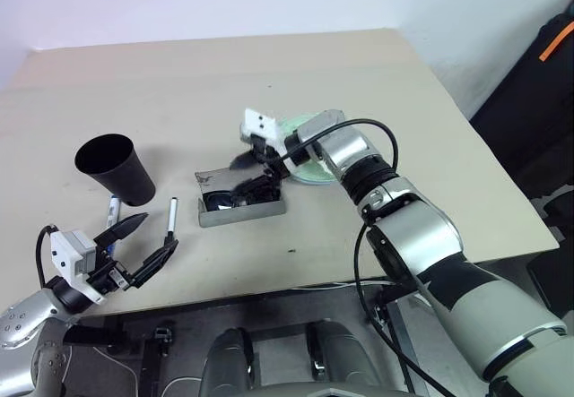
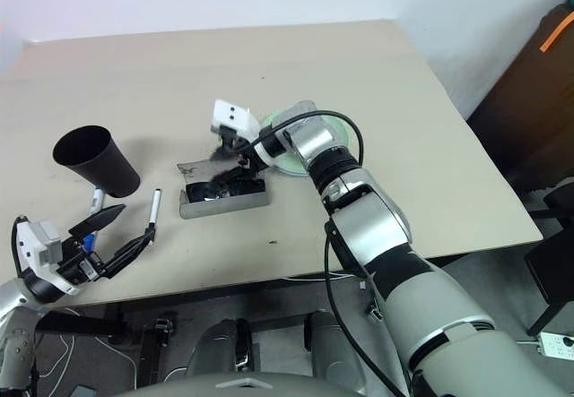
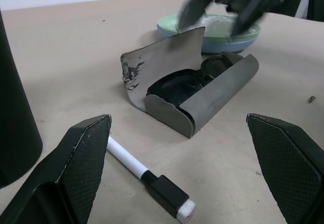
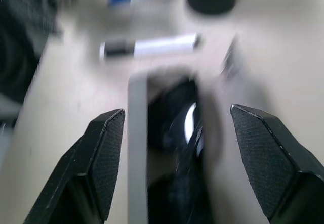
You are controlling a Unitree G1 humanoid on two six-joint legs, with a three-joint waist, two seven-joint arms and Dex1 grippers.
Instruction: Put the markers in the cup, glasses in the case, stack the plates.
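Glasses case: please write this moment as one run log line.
glasses: inside open case | right claw: open above case | markers: on table | plates: stacked

Beige table (image 1: 377, 83) against a pale wall (image 1: 224, 3), dark furniture (image 1: 538, 101) to its right.

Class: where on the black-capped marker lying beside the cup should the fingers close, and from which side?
Grip the black-capped marker mid-barrel, from above, fingers spanning its narrow width. It lies flat on the table, the cup apart from it.
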